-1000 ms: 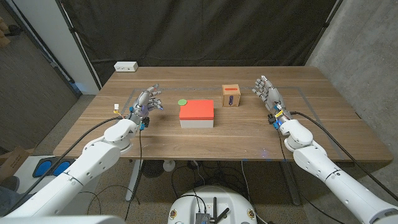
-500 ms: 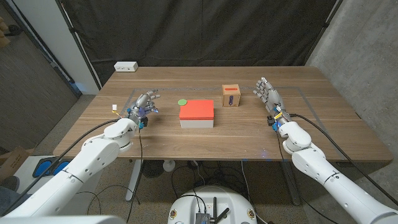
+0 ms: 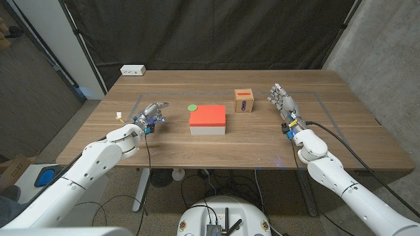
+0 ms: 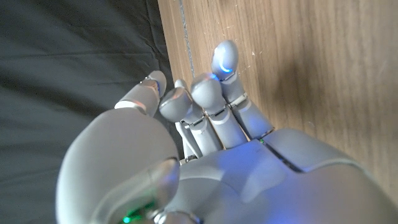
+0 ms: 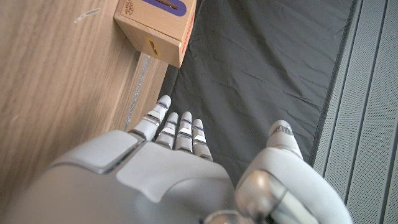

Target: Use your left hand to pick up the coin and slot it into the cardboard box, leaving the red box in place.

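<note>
On table's left part, L hand empty w/ fingers loosely spread: reach right to green coin beside red box, pinch edge-on w/o nudging box; R hand open, idle.

Head camera high over the table; wrist cameras close behind each hand, sharing tabletop.
</note>
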Action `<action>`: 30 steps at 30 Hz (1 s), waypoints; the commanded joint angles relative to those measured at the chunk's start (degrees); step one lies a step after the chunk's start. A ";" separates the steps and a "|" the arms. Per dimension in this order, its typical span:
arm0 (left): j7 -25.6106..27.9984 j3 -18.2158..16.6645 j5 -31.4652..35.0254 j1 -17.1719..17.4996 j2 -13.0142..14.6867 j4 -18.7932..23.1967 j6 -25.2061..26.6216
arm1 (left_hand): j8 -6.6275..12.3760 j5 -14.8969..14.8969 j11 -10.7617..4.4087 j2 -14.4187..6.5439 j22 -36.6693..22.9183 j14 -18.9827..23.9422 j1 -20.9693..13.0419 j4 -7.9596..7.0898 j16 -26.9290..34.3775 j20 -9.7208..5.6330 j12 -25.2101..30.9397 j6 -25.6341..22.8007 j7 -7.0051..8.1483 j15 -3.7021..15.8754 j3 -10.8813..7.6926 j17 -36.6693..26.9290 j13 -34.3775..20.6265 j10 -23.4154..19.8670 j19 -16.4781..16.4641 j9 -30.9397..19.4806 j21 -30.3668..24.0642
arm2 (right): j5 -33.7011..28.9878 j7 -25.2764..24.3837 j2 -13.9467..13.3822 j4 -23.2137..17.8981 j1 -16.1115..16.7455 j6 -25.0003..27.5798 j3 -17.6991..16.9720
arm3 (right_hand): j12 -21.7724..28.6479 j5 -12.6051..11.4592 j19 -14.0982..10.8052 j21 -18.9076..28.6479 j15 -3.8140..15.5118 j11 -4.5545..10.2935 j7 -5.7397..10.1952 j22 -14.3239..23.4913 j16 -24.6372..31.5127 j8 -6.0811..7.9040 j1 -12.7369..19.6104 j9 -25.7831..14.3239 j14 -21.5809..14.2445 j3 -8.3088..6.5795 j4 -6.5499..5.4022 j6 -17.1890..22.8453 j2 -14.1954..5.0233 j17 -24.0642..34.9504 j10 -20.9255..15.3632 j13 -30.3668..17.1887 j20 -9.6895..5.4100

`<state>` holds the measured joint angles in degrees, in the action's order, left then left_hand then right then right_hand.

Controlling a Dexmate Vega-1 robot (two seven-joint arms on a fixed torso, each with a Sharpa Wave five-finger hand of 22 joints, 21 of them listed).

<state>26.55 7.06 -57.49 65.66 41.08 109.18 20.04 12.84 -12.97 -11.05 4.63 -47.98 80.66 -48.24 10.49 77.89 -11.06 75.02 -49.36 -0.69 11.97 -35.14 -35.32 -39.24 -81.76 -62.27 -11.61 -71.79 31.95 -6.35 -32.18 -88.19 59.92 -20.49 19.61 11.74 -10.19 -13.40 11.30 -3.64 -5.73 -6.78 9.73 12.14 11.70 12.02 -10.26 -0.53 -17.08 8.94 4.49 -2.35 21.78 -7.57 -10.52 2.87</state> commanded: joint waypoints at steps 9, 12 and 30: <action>4.26 -1.04 -16.43 -6.03 8.19 1.20 19.25 | 1.91 0.52 0.33 0.74 1.53 0.85 -1.61 -1.05 3.70 -1.23 3.74 -0.79 0.15 -0.14 3.37 1.40 3.45 -0.44 0.68 -2.42 -1.04 | -0.74 -1.62 -0.32 -1.16 1.57 1.46 0.52 | 0.14 -0.43 -0.08 0.00 -0.01 0.16 -0.12 0.32 0.48 0.07 0.77 -0.28 -0.36 -0.58 0.03 0.32 -0.16 -0.02 -0.62 -0.33 0.32; 4.31 -0.71 -18.45 -7.55 9.50 0.94 21.62 | 2.55 0.63 0.23 0.43 2.22 0.06 -1.50 -1.18 3.25 -1.24 4.77 -0.99 0.00 -0.17 3.94 2.74 4.22 -0.54 0.66 -3.10 -1.20 | -0.98 -1.55 -0.43 -1.15 1.65 1.36 0.62 | 0.14 -0.43 -0.08 0.00 -0.04 0.13 -0.04 0.32 0.50 0.06 0.83 -0.28 -0.44 -0.60 0.04 0.33 -0.17 -0.04 -0.67 -0.34 0.34; -1.38 3.88 -22.73 -15.70 12.94 -5.00 27.43 | 4.35 0.62 -0.19 -1.16 5.12 0.08 -2.06 -1.06 4.38 -1.24 8.85 -0.30 -0.50 -0.05 5.14 5.46 8.21 -0.34 0.97 -5.55 -1.99 | -0.99 -1.77 -1.29 -2.73 2.65 1.97 0.39 | 0.03 -0.42 -0.05 -0.01 0.01 0.17 -0.12 0.33 0.49 -0.07 1.13 -0.29 -0.51 -0.71 0.05 0.37 -0.17 -0.20 -0.76 -0.36 0.32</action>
<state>28.74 8.49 -77.25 54.63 52.02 107.36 43.17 16.84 -12.62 -10.95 4.13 -42.93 80.86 -50.15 9.65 81.91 -10.97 83.25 -50.02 -1.05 11.76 -30.18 -29.88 -31.06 -81.87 -61.71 -16.92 -73.52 31.00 -7.88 -32.79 -89.82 61.87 -19.08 20.15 11.74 -10.40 -13.40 11.30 -3.44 -5.42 -6.78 9.73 12.14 11.70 12.35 -10.26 -0.74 -17.31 9.18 4.48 -2.61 21.51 -7.88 -10.81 2.86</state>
